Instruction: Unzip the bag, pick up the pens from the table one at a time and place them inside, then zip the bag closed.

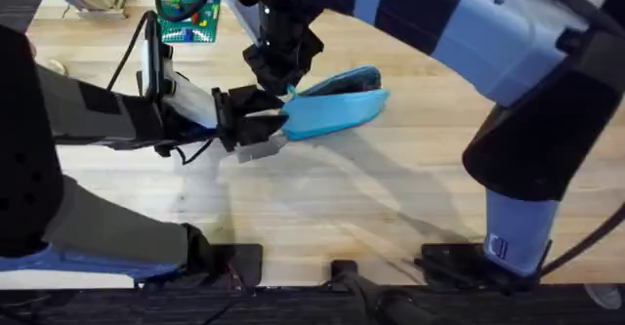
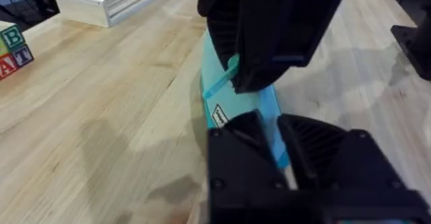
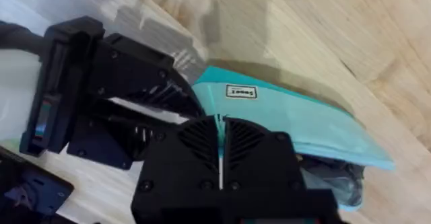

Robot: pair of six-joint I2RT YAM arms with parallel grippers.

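Light-blue fabric, the bag (image 1: 337, 110) is held up over the wooden desk (image 1: 391, 208) just above the overhead view's centre, its long axis running from about eight o'clock to two o'clock. At its eight-o'clock end the left gripper (image 1: 256, 130) is clamped on the fabric. The right gripper (image 1: 289, 89), coming down from twelve o'clock, has its fingers pressed together on the zipper line (image 3: 220, 120) near that same end.

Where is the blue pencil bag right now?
In the overhead view the light blue bag is held above the table near the middle, with the left gripper clamped on its left end and the right gripper just above it.
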